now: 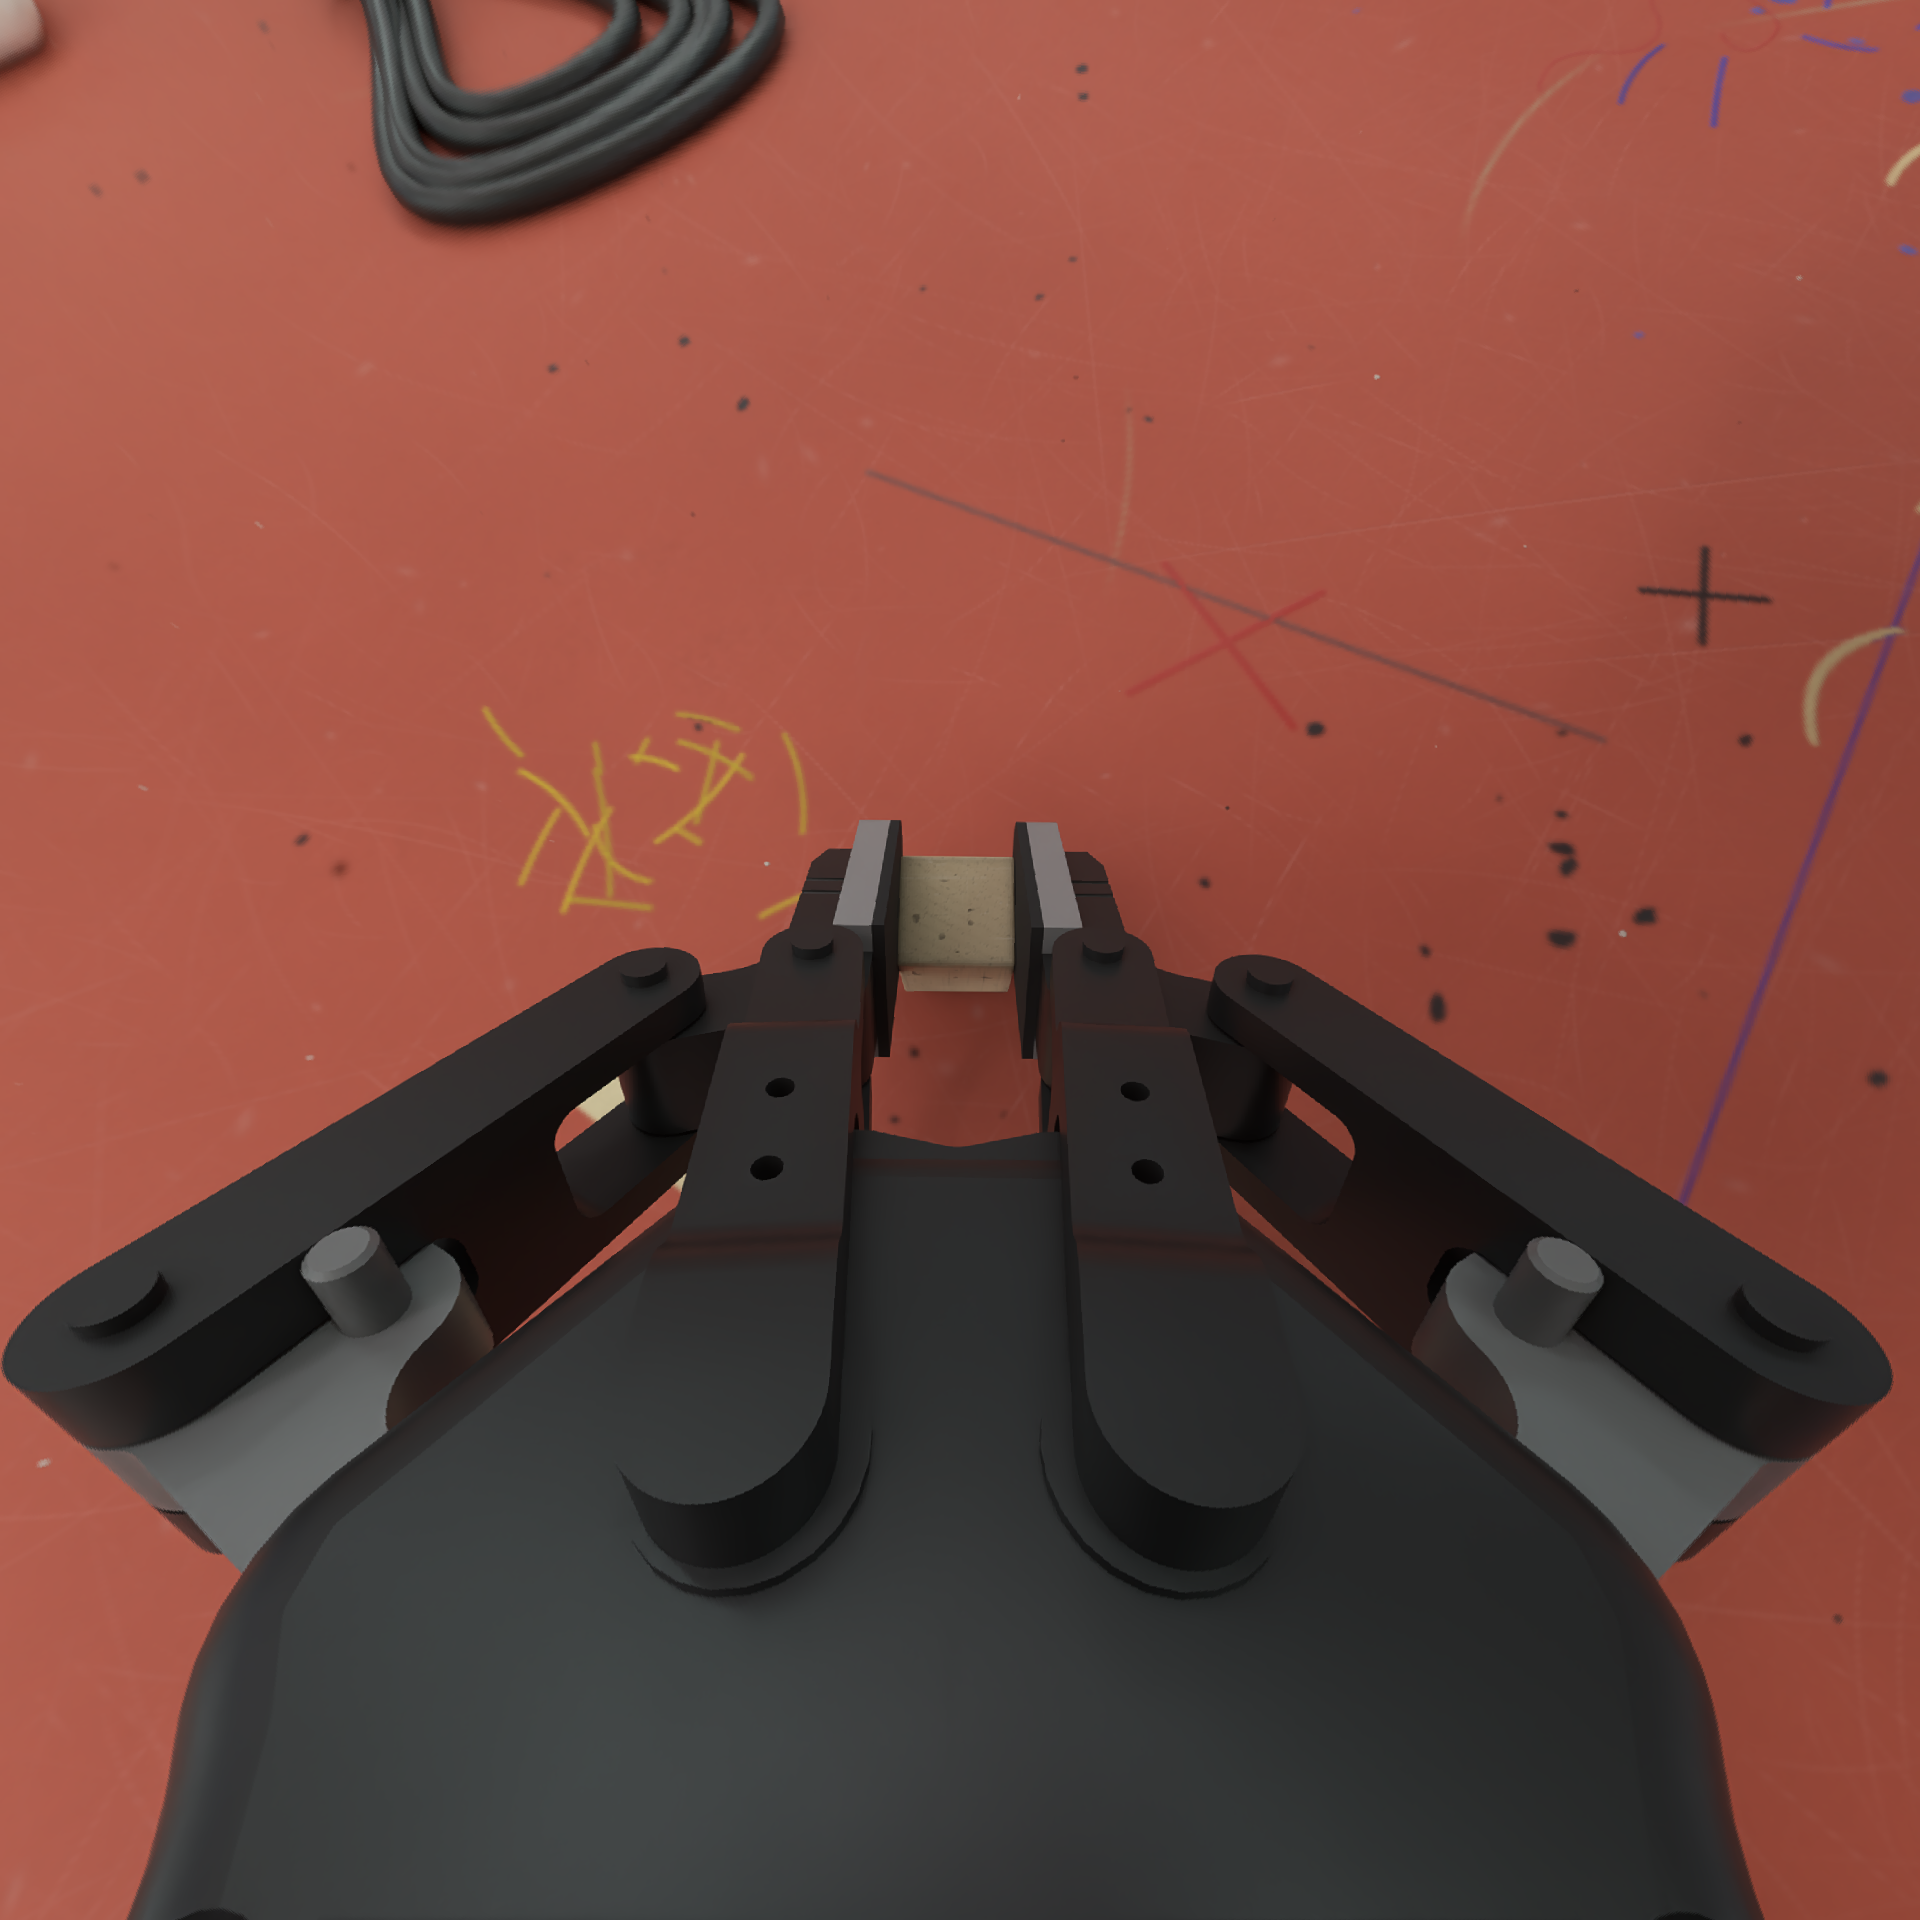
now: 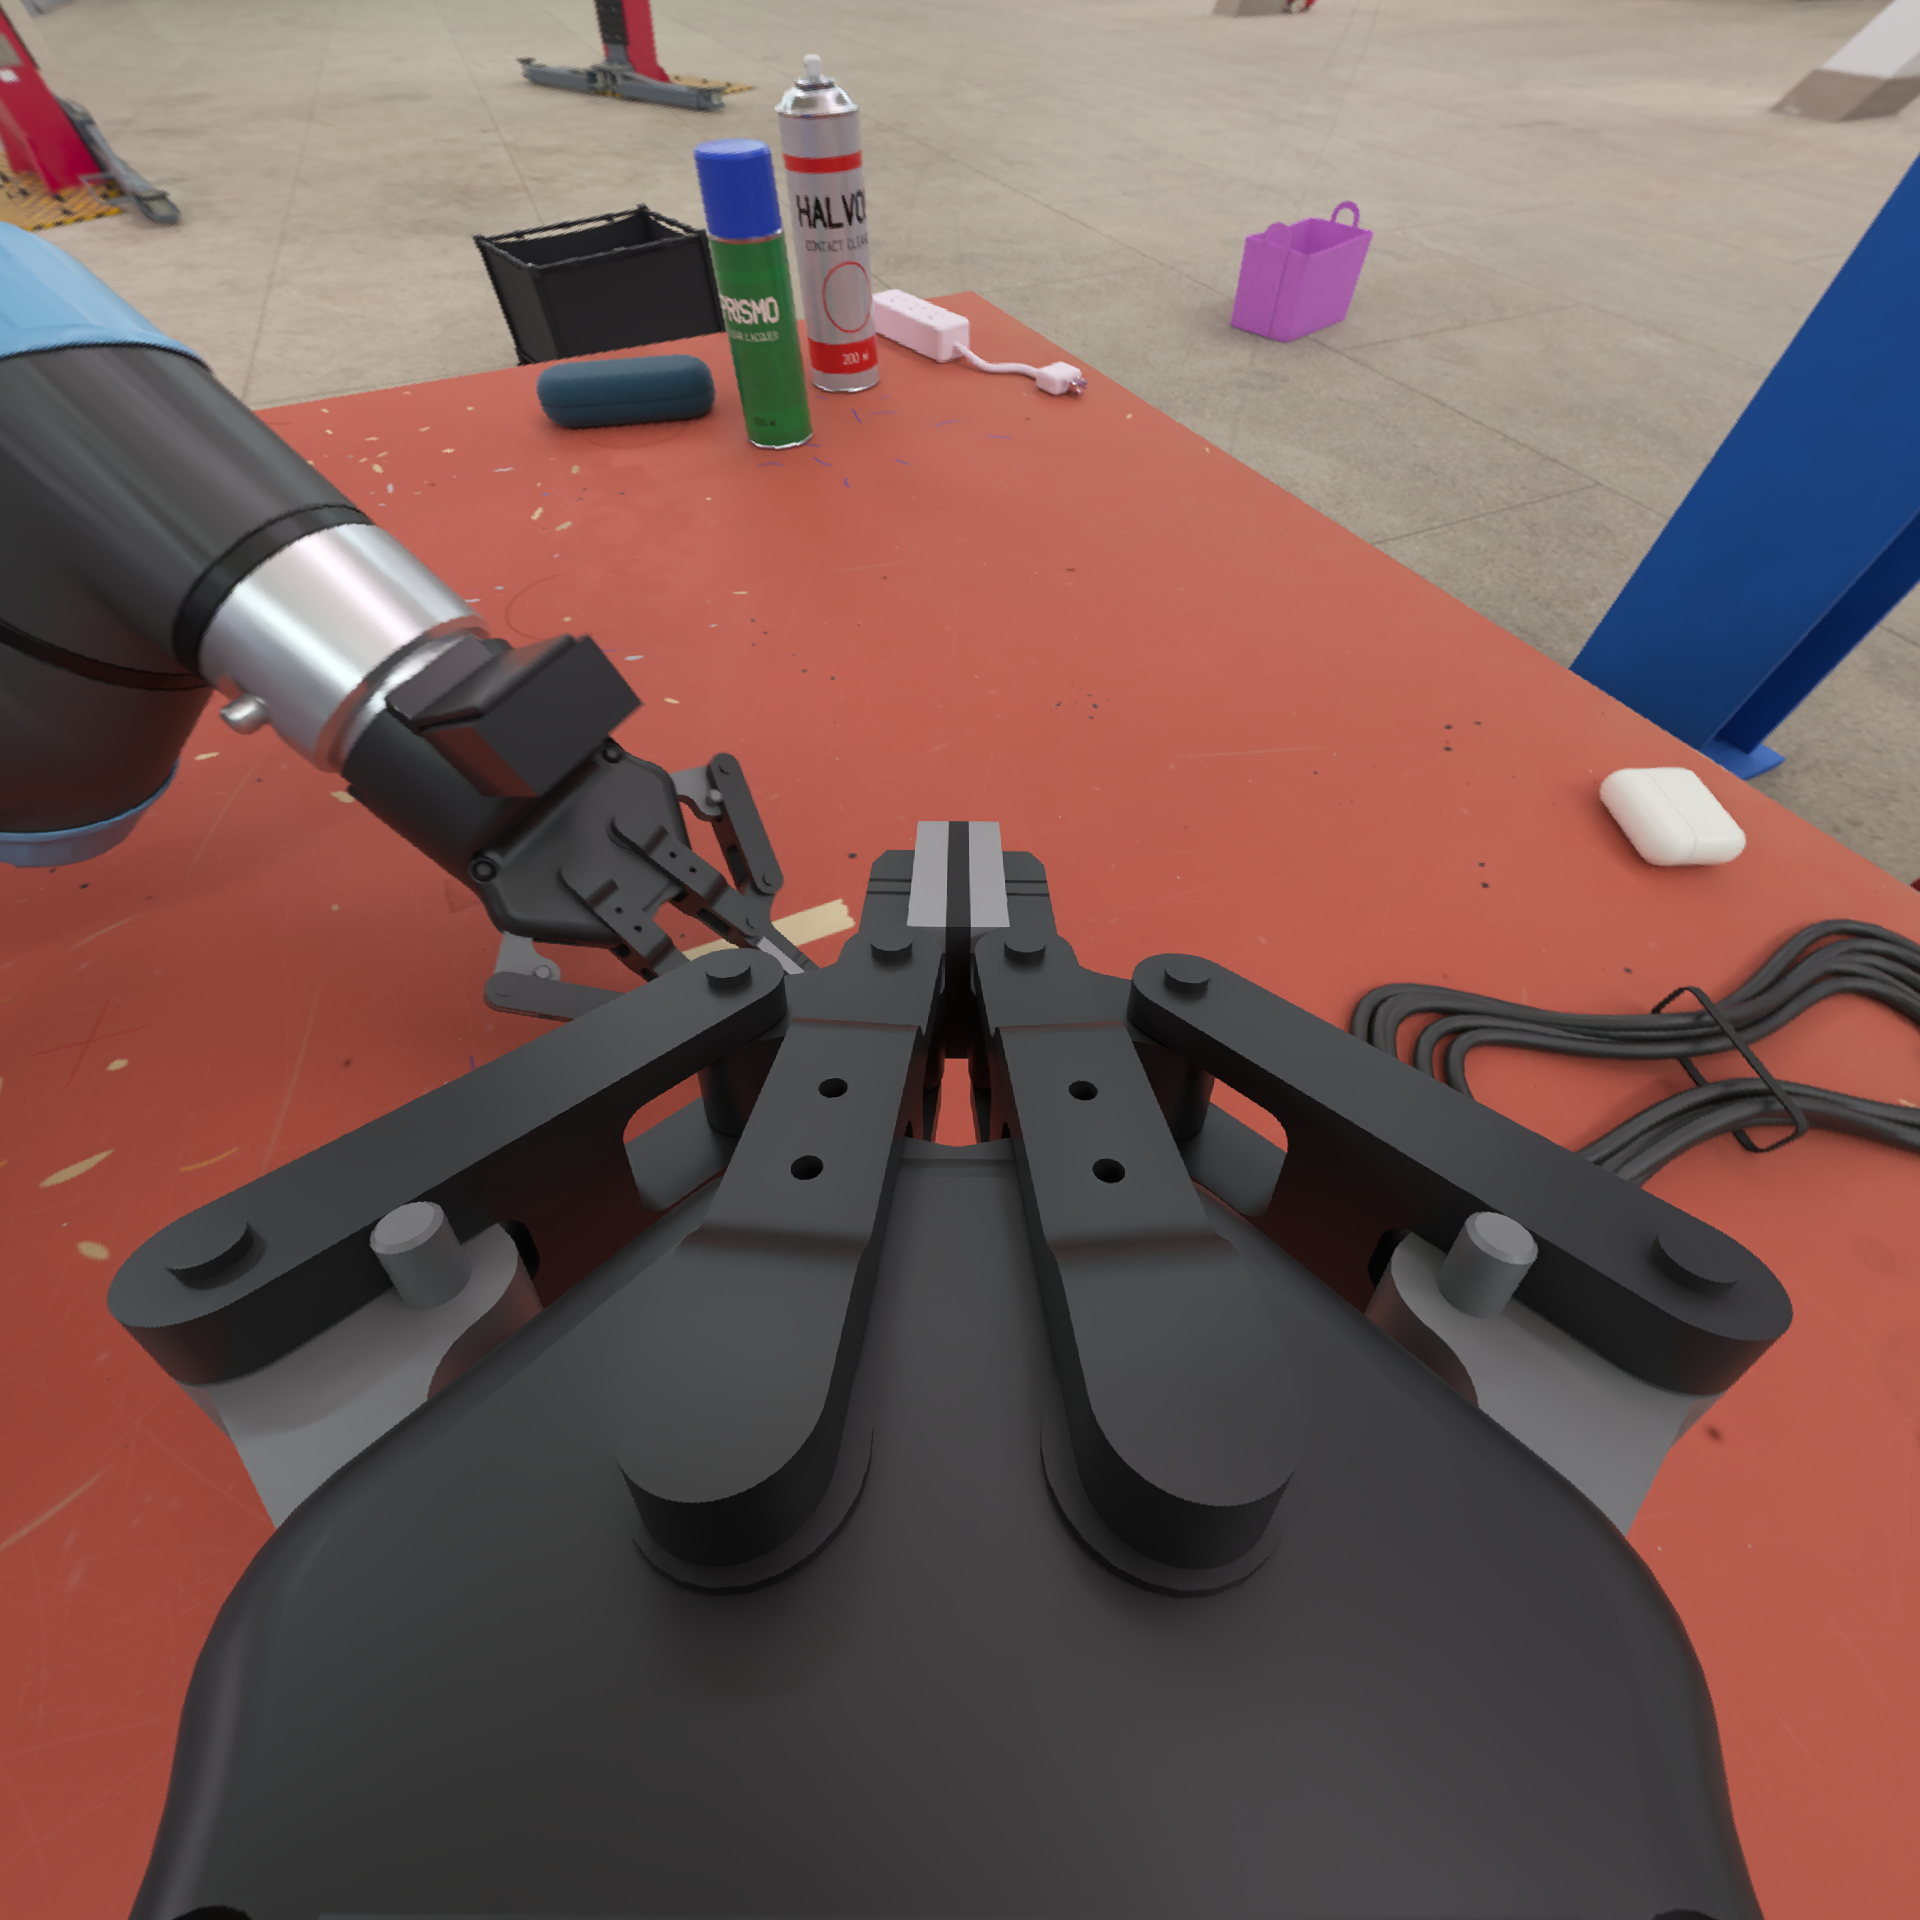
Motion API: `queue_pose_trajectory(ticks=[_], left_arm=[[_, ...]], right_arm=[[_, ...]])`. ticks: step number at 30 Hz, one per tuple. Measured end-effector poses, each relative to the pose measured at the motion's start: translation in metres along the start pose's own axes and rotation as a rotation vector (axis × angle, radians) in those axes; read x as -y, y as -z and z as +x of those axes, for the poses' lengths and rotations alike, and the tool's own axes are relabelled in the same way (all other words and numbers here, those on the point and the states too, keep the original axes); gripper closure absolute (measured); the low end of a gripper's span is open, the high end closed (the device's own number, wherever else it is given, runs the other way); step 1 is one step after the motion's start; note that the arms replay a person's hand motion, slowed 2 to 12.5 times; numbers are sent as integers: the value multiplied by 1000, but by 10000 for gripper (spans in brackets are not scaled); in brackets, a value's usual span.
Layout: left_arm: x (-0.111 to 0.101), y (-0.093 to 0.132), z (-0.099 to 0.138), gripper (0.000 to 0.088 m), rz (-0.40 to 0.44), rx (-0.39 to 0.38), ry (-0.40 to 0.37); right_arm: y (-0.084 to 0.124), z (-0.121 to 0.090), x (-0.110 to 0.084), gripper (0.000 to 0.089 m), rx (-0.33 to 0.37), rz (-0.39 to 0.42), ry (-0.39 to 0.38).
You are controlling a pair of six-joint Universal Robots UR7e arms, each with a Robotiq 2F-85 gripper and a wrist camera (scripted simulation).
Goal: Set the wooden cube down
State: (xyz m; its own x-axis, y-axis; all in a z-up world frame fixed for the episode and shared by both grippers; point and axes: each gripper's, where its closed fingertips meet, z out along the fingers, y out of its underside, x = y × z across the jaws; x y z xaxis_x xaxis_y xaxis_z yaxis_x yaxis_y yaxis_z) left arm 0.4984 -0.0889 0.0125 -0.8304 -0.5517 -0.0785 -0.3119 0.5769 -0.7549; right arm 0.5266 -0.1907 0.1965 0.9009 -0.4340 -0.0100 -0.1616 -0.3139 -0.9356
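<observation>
- The wooden cube point(image 1: 956, 912) sits clamped between the two pads of your left gripper point(image 1: 956, 894); its pale speckled face shows in the gap, and the fingers are closed only as far as the cube's width allows.
- Your left wrist view looks steeply down on the red table point(image 1: 1143, 364). Whether the cube touches the surface cannot be told from it.
- That same view shows yellow scribbles point(image 1: 634, 810) just left of the fingertips, a red cross point(image 1: 1226, 644) and a black cross point(image 1: 1704, 595) to the right.
- Your right gripper point(image 2: 958, 873) has its pads pressed together with nothing between them.
- Only the right wrist view shows the left arm point(image 2: 260, 623) reaching down to the table. The cube is hidden there behind the right gripper's own linkage.
- The coiled black cable point(image 2: 1662, 1039) lies to the right in the right wrist view; the left wrist view shows it at the top edge.
- A white earbud case point(image 2: 1671, 816), lid shut, lies near the table's right edge.
- At the far edge stand a green spray can point(image 2: 764, 312) and a silver spray can point(image 2: 831, 239), close side by side, with a dark blue case point(image 2: 625, 390) to their left, shut, and a white power strip point(image 2: 923, 324) to their right.
- Beyond the table, on the floor, a black crate point(image 2: 597, 281) and a purple bag point(image 2: 1299, 275) stand; what they contain cannot be told.
</observation>
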Motion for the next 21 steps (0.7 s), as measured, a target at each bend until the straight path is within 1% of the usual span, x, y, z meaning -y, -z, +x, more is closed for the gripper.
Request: queue_pose_trajectory(ticks=[3, 6, 8, 11, 17, 21], left_arm=[[3, 8, -4, 692, 33, 22, -50], [4, 20, -13, 692, 61, 55, -87], [3, 29, -19, 692, 77, 64, -106], [-1, 39, -18, 692, 97, 29, -148], [-17, 52, -9, 692, 111, -57, -223], [-23, 58, -11, 692, 126, -70, -239]], right_arm=[[-2, 4, -4, 893, -16, -18, -19], [-7, 4, -9, 893, -2, -34, -41], [-12, 2, -11, 893, 14, -41, -49], [-21, -1, -15, 893, 31, -51, -50], [-47, -8, -24, 817, 34, -88, -40], [-69, -18, -34, 788, 58, -136, -69]])
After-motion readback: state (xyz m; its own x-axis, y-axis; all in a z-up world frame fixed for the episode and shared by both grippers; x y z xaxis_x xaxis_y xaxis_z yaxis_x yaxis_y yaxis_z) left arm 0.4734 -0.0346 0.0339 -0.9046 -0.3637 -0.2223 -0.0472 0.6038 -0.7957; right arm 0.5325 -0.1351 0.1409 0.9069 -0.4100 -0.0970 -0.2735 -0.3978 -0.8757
